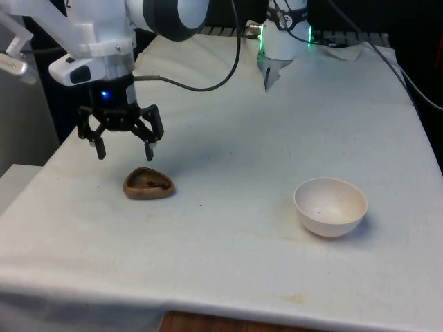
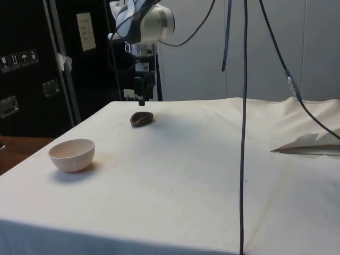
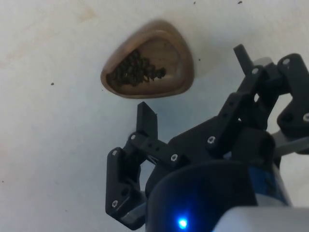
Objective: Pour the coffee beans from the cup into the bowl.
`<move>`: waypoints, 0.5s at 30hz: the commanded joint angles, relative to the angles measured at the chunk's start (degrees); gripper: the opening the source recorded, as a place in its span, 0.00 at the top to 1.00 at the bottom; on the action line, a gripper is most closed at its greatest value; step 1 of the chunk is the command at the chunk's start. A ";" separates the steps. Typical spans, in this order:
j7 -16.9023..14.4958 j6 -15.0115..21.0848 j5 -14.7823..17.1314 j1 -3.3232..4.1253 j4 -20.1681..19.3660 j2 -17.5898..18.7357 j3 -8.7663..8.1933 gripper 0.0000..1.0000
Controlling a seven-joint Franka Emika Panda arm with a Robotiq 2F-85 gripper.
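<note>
From the front view's left, the gripper hangs above the white cloth, its jaws spread wide with nothing between them, and it sits just behind and slightly to the left of the cup. The cup is a small brown wooden vessel with a rounded, roughly triangular rim; it rests upright on the cloth near the table's left edge. In the wrist view the coffee beans lie heaped toward one side of the cup's floor, so none have been poured yet. The open jaws and the raised position suggest an approach stage: the fingers appear set wide enough to straddle the cup's wall or body before descending. The cup's low, tapered form will likely give a limited gripping surface, so alignment over it matters. Further toward the front view's right, well apart from the cup, stands the bowl, white, upright and open-topped, with only faint specks visible inside. Its separation from the cup means a lift and a lateral carry will be required before tilting. In the side view the gripper hangs just above the cup, clear of it.
</note>
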 commanded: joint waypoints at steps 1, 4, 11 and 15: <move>0.63 -0.34 0.34 -0.17 0.46 0.17 0.06 0.00; 1.15 -0.46 0.74 -0.23 0.57 0.23 0.06 0.00; 1.03 -1.09 2.69 -0.80 1.78 0.97 -0.17 0.00; 1.26 -1.49 4.13 -0.74 2.18 1.38 -0.57 0.00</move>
